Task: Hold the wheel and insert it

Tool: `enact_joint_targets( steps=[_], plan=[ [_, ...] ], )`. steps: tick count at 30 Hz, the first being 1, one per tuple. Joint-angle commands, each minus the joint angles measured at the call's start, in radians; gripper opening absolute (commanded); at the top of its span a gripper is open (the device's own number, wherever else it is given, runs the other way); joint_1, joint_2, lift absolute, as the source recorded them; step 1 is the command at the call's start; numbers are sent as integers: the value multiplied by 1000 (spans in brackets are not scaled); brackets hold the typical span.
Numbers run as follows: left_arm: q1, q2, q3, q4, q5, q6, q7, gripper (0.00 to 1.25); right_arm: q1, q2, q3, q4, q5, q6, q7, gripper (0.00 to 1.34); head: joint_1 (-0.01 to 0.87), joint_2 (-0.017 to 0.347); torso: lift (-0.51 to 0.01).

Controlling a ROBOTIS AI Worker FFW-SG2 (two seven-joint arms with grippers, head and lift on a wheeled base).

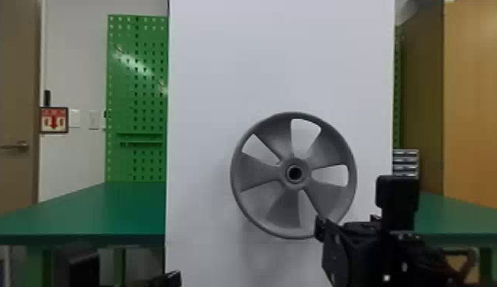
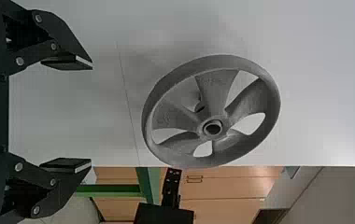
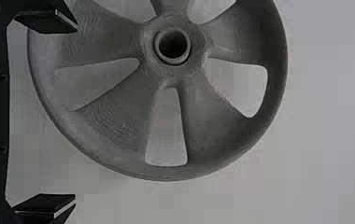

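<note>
Watching from my end, I see the wheel (image 1: 258, 171) at about four o'clock from the middle of my head view, standing upright against the white panel (image 1: 201, 76), flat face towards me. My right gripper (image 3: 76, 113) is at the wheel's five o'clock, fingers spread and nothing clamped; whether one touches the rim I can't tell. My left gripper (image 2: 91, 114) is also spread and empty, with the wheel beyond its tips.

I can't tell how deep the hub (image 3: 173, 70) sits on whatever bears it. My worry is a lopsided push: pressing only at five o'clock could tip the wheel, lifting it at eleven and jamming the bore. Closing off-centre might catch a spoke and turn it instead. If it is only loosely seated, a nudge from either side could drop it.
</note>
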Motion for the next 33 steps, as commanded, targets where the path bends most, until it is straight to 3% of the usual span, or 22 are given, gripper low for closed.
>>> enact_joint_targets(
  steps=[1,12,24,33],
  plan=[
    [2,0,1,0,13,0,11,744,54,-1,9,-23,19,-16,0,1309,0,5,-497],
    [-6,0,3,-3,42,41,34,750,170,-11,21,-26,75,-86,1,1309,0,5,-497],
    [-27,0,9,-29,49,141,49,750,284,-4,-1,-14,115,-122,3,1309,0,5,-497],
    [-29,0,9,-29,55,141,49,750,399,-18,30,49,114,-303,5,1281,0,5,-497]
  ],
)
